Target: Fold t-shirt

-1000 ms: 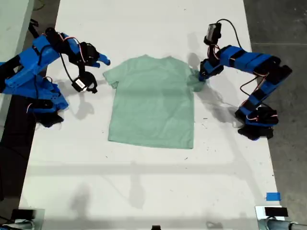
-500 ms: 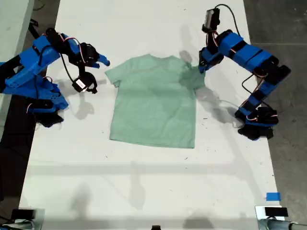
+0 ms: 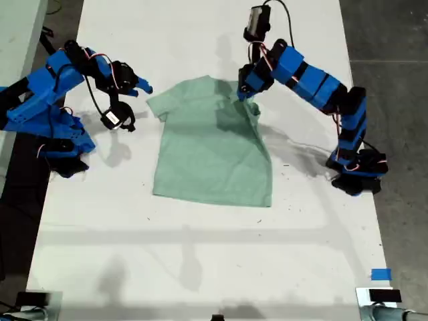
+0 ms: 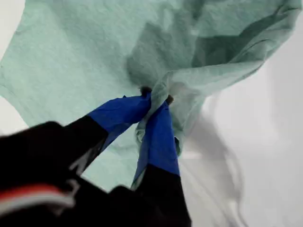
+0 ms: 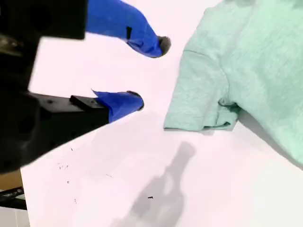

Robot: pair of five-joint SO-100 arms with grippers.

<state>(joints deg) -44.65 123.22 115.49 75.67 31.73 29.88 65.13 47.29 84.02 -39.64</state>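
On the white table (image 3: 200, 254), one t-shirt (image 3: 210, 154); my first hand (image 4: 156, 99) clamps its sleeve, my second hand (image 5: 149, 71) gapes.

My first gripper (image 4: 155, 99) has two blue fingers (image 4: 158, 142) with black tips, and they are pinched together on a bunch of the t-shirt (image 4: 90, 56). The cloth is pale mint green (no picture on it). The pinched bit is lifted into a crumpled fold, and a dark shadow sits under it. The rest of the shirt lies flat behind. A white table (image 4: 265, 142) shows beside the shirt.
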